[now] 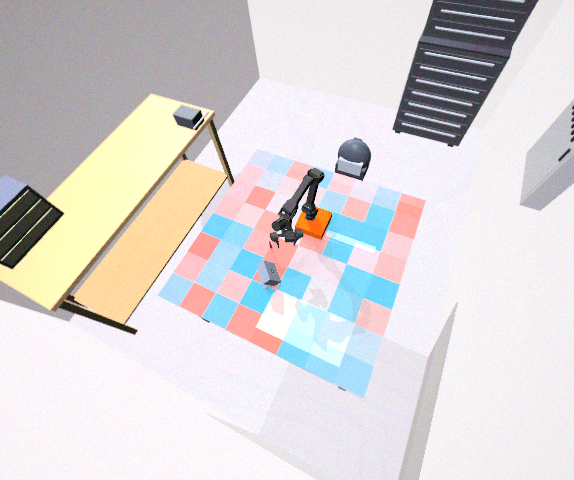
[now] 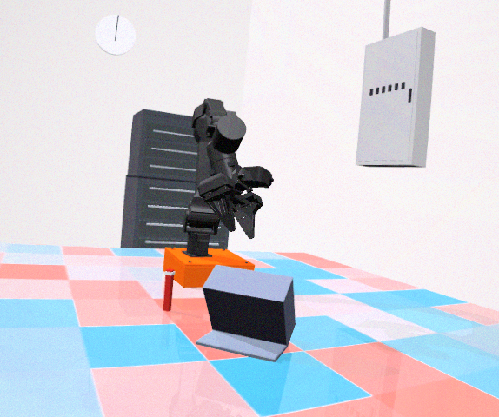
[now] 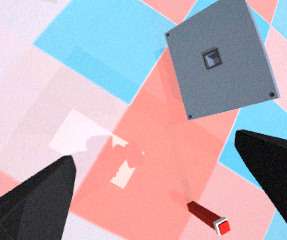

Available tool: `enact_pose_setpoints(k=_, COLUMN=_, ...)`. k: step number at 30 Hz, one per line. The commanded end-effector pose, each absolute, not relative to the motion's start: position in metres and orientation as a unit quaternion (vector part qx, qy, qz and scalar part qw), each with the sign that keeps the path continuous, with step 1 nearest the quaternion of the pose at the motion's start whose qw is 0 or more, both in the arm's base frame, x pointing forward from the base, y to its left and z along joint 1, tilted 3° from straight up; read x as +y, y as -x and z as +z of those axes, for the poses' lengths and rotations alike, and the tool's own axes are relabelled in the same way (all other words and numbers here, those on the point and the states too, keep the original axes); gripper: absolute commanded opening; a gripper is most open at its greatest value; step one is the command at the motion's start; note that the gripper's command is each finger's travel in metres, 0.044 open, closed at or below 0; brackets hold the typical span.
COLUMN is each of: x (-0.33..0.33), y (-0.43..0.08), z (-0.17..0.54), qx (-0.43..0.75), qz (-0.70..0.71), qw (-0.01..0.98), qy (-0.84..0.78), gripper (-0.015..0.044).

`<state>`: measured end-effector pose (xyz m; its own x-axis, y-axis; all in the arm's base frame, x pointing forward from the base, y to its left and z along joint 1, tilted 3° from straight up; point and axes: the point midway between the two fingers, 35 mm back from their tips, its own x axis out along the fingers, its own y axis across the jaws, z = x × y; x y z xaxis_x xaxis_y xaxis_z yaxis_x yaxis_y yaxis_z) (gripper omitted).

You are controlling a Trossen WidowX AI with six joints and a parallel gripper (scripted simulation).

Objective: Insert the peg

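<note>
1. Three views, and the top one comes first. The arm stands on an orange base (image 1: 314,222) near the middle of the checkered table (image 1: 380,289). Its gripper (image 1: 285,237) hangs at about 8 o'clock from the base, with the fingers spread wide and nothing between them. The peg (image 1: 270,243) is only a thin red sliver just at 9 o'clock of the gripper, too small to judge its shape. The grey panel (image 1: 268,272) sits at 6 o'clock from the peg, and its hole is a tiny dark dot, hard to make out.

2. In the exterior view the gripper (image 2: 241,215) points down, well above the table, with its dark fingers overlapping the arm links so their spread is hard to read here. The peg (image 2: 168,290) stands upright on a red tile, at 9 o'clock from the base (image 2: 204,267) and apart from the panel (image 2: 249,309). The panel shows its dark back, so the holed face is hidden.

3. In the wrist view two black fingers enter at 8 o'clock and 4 o'clock, both cut off by the frame and far apart. The peg (image 3: 209,216) lies between them toward 5 o'clock, seen almost from above, touching neither. The panel (image 3: 223,60) sits at 1 o'clock with its small square hole (image 3: 211,58) in the face; its depth cannot be seen.
</note>
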<state>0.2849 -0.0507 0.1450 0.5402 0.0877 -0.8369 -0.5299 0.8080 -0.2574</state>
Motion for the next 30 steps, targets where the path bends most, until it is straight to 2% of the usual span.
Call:
enact_pose_setpoints(k=1, x=-0.065, y=-0.286, z=0.143, qx=0.476, qz=0.143, qw=0.846, qy=0.192, gripper=0.044)
enact_pose_setpoints(k=15, x=-0.107, y=-0.284, z=0.127, qx=0.563, qz=0.006, qw=0.826, qy=0.005, gripper=0.044)
enact_pose_setpoints(k=30, x=-0.15, y=-0.276, z=0.109, qx=0.613, qz=-0.154, qw=0.756, qy=-0.169, gripper=0.044)
